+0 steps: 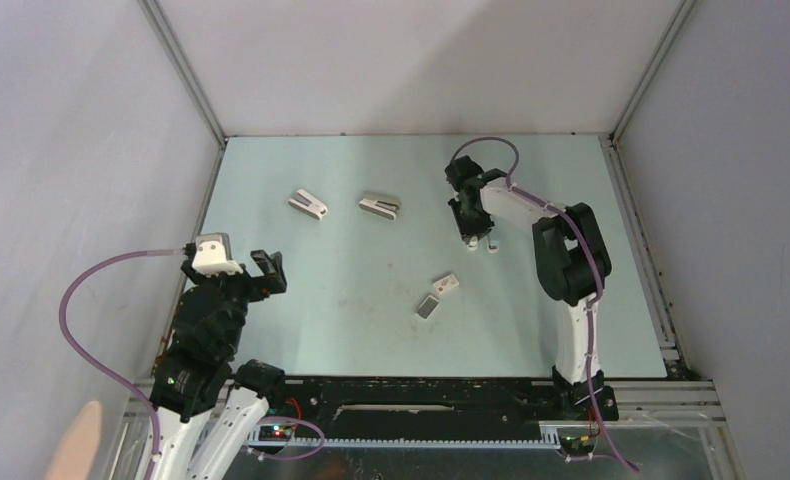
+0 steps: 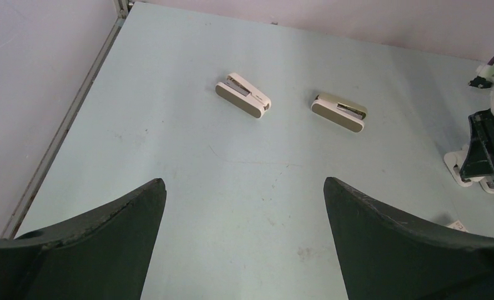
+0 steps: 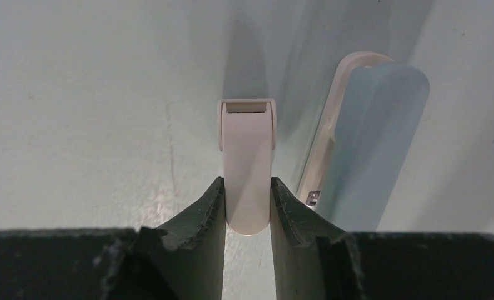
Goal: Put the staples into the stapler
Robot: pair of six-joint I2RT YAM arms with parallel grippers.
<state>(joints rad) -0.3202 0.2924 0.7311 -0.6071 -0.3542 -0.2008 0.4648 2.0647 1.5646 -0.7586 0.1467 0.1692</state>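
Far right on the worktop [image 1: 351,300], the right fingers [image 3: 201,212] pinch a slim white piece [image 3: 247,156], perhaps a loose part, just beside the stapler [image 3: 369,125], which a swing could knock askew; the staples [image 1: 437,296] lie nearer; left fingers [image 2: 107,231] gape empty.

I'm looking into a robot lab cell here: pale bench [image 1: 321,325] boxed in by plain grey panels [image 1: 411,60] on aluminium framing [image 1: 183,70].

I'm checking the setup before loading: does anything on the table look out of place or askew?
The staples lie mid-table at a slant, grey tray slid out of the white box. No spill visible.
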